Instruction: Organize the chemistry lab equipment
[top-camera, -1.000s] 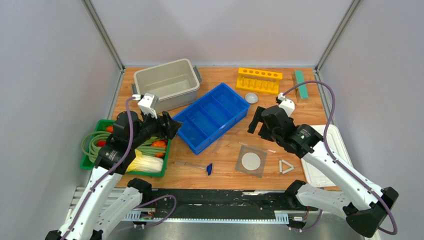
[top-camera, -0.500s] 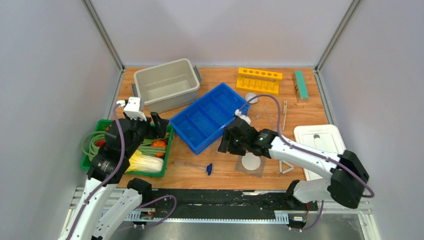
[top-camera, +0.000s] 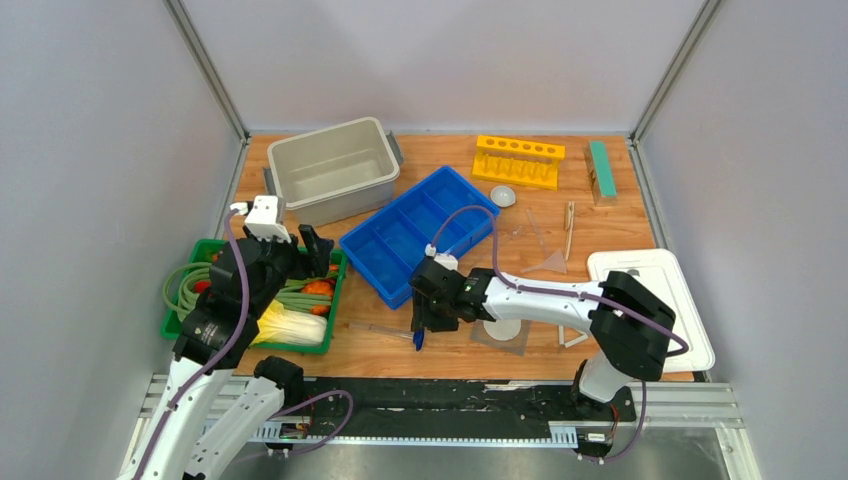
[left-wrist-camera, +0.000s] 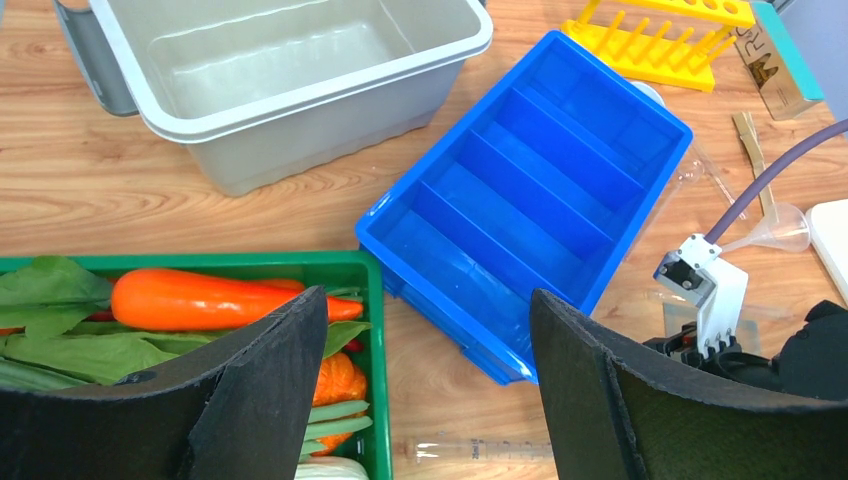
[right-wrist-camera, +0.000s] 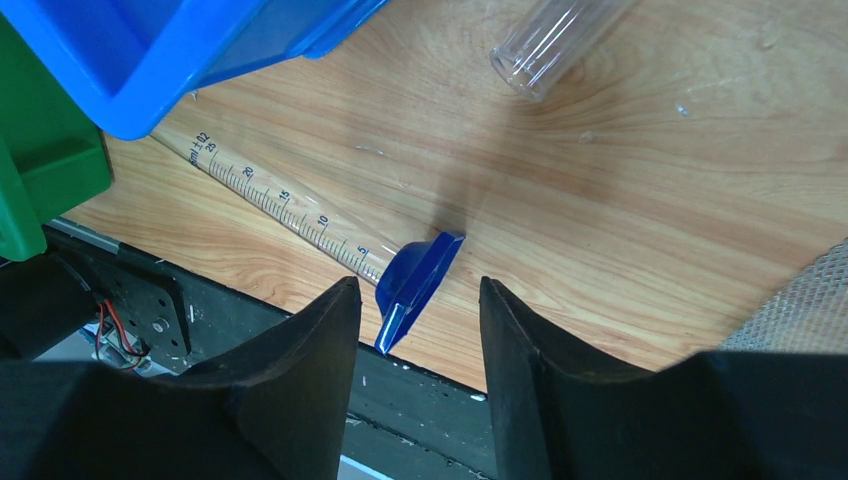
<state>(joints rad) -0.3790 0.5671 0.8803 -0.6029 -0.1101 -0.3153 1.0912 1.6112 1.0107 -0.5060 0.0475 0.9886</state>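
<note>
A clear graduated cylinder (top-camera: 385, 329) with a blue base (top-camera: 418, 338) lies flat near the table's front edge. My right gripper (top-camera: 420, 322) hangs over that base, jaws partly open. In the right wrist view the blue base (right-wrist-camera: 418, 278) sits just beyond the fingertips of the right gripper (right-wrist-camera: 418, 292), touching neither. My left gripper (top-camera: 312, 245) is wide open and empty above the green tray's corner; the cylinder (left-wrist-camera: 470, 448) shows below the left gripper (left-wrist-camera: 428, 305). The grey mesh with its white disc (top-camera: 503, 330) and the white triangle (top-camera: 572, 338) lie partly under the right arm. A clear round dish (top-camera: 503, 196) rests by the yellow rack.
A blue divided bin (top-camera: 420, 233) stands mid-table with a grey tub (top-camera: 333, 168) behind it. The green tray of vegetables (top-camera: 180, 325) is at the left, the yellow rack (top-camera: 518, 160) at the back and a white lid (top-camera: 660, 300) at the right. A clear funnel (top-camera: 548, 262) and clear tube (right-wrist-camera: 555, 45) lie loose.
My right arm has swung left and forward, from beside the blue bin to the cylinder's blue base, and its jaws have narrowed. The left gripper has drawn back slightly over the green tray.
</note>
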